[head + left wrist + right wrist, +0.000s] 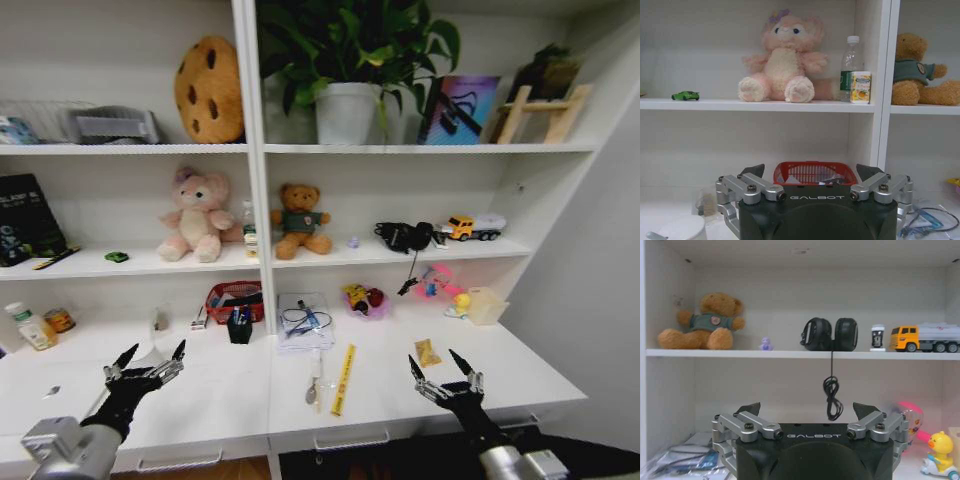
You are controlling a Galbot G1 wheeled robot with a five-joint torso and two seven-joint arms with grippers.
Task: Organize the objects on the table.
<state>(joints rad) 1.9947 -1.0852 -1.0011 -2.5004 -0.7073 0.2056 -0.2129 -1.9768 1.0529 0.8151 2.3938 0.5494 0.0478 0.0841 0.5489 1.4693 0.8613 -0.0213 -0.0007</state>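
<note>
On the worktop (400, 385), near its front edge, we list two hands, both hovering with fingers spread apart and holding nothing: left hand (150, 362) toward the left end, right hand (443, 372) toward the right end.

Along the back edge of the worktop, left half: a red mesh basket (234, 298), with a small black pot of pens (240, 325) just in front of it. We cannot tell the pen colours apart. Toward the left back corner stand a white bottle (30, 326) and a small jar (60, 320).

At the middle of the worktop: a stack of papers with a cable on top (304, 322). In front of it, toward the front edge, lies a yellow ruler (343, 379), with a small tool we cannot identify beside it.

Right half, back edge: a bowl of small toys (366, 300), a yellow duck toy (939, 446) and a pale tub (487, 305).

On the shelf above the worktop we record, from the left end: a green toy car (685, 95), a pink plush bear (784, 60), a water bottle (851, 62) with a small carton touching it, a brown bear (705, 322), black headphones (829, 334) with their cord hanging over the shelf edge, and a toy tanker truck (925, 337).

On the top shelf: a cookie-shaped cushion (210, 90) and a potted plant (345, 105).
</note>
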